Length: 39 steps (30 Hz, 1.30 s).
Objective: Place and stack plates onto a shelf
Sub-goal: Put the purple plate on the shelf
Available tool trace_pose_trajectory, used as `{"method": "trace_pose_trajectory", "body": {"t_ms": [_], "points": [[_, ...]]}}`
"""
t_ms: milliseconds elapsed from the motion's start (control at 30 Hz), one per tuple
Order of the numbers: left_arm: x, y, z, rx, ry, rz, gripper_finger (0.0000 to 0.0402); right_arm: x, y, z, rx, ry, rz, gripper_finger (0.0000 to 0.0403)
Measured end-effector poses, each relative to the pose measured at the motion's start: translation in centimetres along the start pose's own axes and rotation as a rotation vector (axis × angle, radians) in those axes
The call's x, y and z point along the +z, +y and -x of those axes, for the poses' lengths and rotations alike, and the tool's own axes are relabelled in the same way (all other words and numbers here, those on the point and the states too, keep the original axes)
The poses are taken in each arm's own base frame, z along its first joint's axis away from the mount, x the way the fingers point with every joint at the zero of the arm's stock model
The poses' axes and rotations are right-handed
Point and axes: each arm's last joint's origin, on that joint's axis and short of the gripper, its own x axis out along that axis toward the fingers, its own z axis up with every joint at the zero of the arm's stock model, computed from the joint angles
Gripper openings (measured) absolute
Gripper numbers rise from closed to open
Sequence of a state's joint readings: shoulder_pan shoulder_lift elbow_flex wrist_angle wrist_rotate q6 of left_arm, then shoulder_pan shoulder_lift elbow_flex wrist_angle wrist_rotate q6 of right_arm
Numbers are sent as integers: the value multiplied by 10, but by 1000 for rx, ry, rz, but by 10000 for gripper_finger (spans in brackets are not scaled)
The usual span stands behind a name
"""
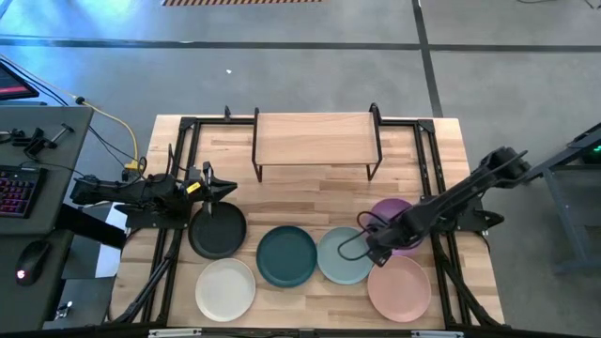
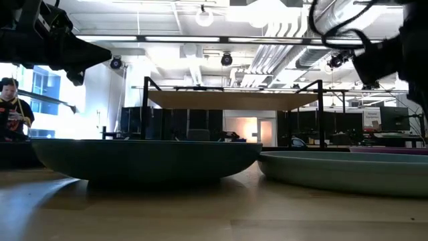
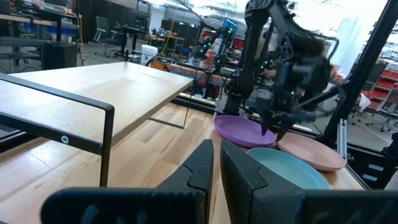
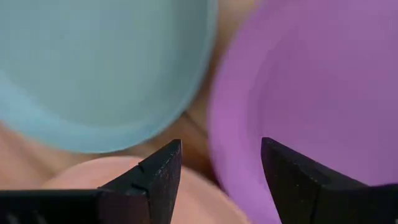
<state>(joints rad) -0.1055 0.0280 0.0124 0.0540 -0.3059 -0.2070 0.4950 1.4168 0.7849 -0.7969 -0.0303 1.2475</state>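
While the shelf (image 1: pixel 315 137) stood bare at the table's far edge, all six plates lay on the tabletop in front of it. Over the black plate (image 1: pixel 217 232), the left gripper (image 1: pixel 208 178) hovered with jaws nearly shut, holding nothing. Cream-white (image 1: pixel 225 288), dark teal (image 1: pixel 286 255) and pale blue-green (image 1: pixel 342 257) followed. Over the purple plate (image 1: pixel 391 216), partly hidden, and the pink plate (image 1: pixel 400 287), the right gripper (image 1: pixel 377 252) stood half open, empty.

Bright ceiling lights; right wrist view blurred.
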Motion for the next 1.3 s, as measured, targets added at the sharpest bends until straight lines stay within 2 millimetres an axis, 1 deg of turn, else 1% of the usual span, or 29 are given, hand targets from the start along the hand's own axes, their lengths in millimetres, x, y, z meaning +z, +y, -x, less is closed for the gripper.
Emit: {"method": "trace_pose_trajectory", "body": {"t_ms": [167, 467, 567, 667, 733, 833, 867, 900, 1033, 1133, 1300], "points": [[0, 0, 0, 0, 0, 0, 21, 0, 2, -11, -50, 16, 10, 200], [0, 0, 0, 0, 0, 0, 21, 1, 4, -25, -103, 17, 55, 199], [0, 0, 0, 0, 0, 0, 21, 2, 4, -28, -118, 22, 53, 192], [0, 0, 0, 1, 0, 0, 21, 1, 4, -30, -135, 27, 35, 158], [0, 0, 0, 0, 0, 0, 21, 1, 3, -31, -147, 31, 35, 118], [0, 0, 0, 0, 0, 0, 21, 1, 2, -31, -165, 27, 40, 45], [0, 0, 0, 0, 0, 0, 21, 1, 2, -31, -164, 23, 40, 26], [0, 0, 0, 0, 0, 0, 21, 1, 2, -30, -168, 19, 42, 15], [0, 0, 0, 0, 0, 0, 21, 2, 2, -27, -187, 30, 47, 20], [0, 0, 0, 0, 0, 0, 21, 2, 6, -20, -207, 44, 90, 6], [0, 0, 0, 0, 0, 0, 21, 4, 13, -3, -236, 70, 165, 1]]}}
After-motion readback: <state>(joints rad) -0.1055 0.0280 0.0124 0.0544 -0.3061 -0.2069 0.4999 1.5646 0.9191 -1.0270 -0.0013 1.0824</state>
